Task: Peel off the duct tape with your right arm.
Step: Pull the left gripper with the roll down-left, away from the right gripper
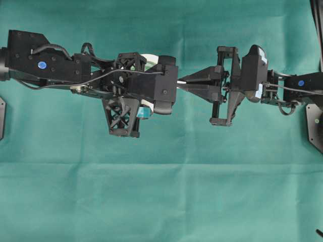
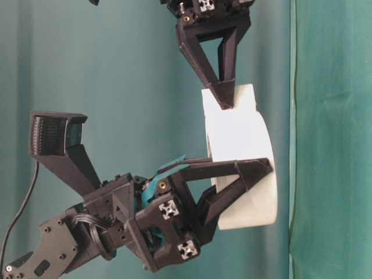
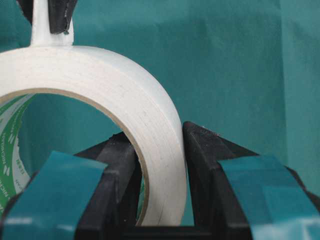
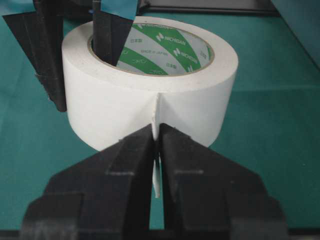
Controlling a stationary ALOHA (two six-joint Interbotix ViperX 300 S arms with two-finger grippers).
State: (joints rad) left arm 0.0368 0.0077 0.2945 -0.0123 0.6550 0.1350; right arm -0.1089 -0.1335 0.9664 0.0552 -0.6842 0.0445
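The duct tape [image 1: 162,106] is a wide white roll with a green-printed core, held up in the air with its hole upward, mostly hidden under the left arm in the overhead view. My left gripper [image 1: 145,107], with teal-taped lattice fingers, is shut on the roll's wall [image 3: 125,95], one finger inside the hole and one outside [image 2: 258,171]. My right gripper [image 1: 179,80], with plain pointed black fingers, is shut on the loose white strip end [image 4: 154,107], which sticks out from the roll's side [image 4: 150,95]. The pinch [image 4: 156,135] also shows in the table-level view [image 2: 224,100].
Green cloth [image 1: 161,191] covers the whole table. Black mounts stand at the right edge [image 1: 315,126] and left edge [image 1: 1,117]. The two arms meet tip to tip across the middle of the far half.
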